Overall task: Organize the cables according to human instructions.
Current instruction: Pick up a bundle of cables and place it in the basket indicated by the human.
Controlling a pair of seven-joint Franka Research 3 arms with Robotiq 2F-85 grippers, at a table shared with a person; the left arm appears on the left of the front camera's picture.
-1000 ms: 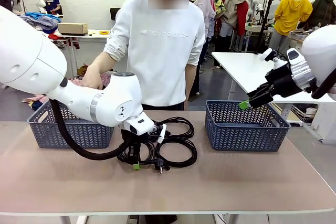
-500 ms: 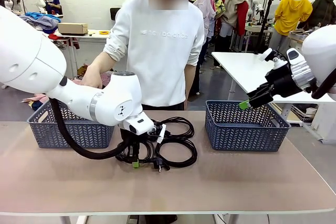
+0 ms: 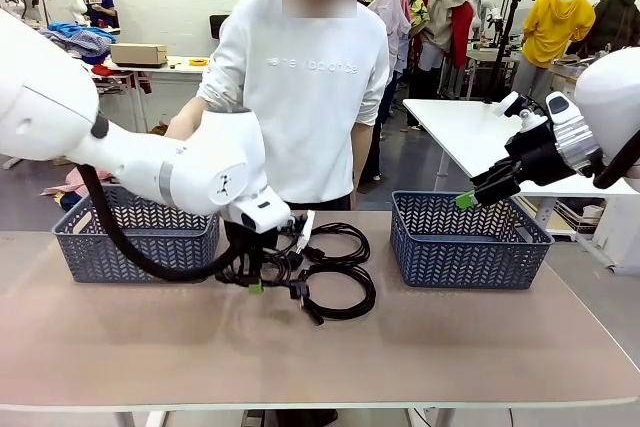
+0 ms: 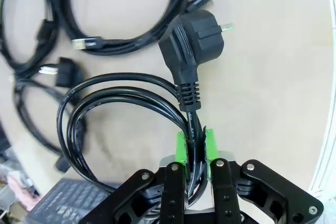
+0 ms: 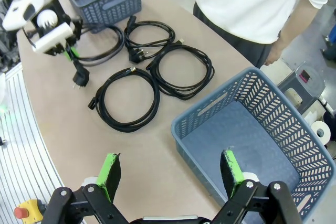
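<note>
Four coiled black cables lie in the middle of the table. My left gripper [image 3: 256,284] [image 4: 193,142] is shut on one cable [image 4: 105,90] just below its chunky plug [image 4: 198,35], holding that coil slightly off the tabletop. The other three cables [image 5: 152,32] [image 5: 184,69] [image 5: 128,98] rest flat beside it. My right gripper [image 3: 465,200] [image 5: 170,170] hangs open and holds nothing, above the right basket [image 3: 470,247]. The person in a white sweatshirt [image 3: 300,87] stands at the far edge behind the cables, arms down.
A second blue basket [image 3: 135,242] stands at the back left of the table, partly behind my left arm. The thick black hose [image 3: 120,247] of that arm loops down in front of it. The front half of the table [image 3: 400,347] is bare.
My left gripper has risen and shifted slightly left with the cable pinched in it, pulling that coil up from the pile. The right arm has not moved.
</note>
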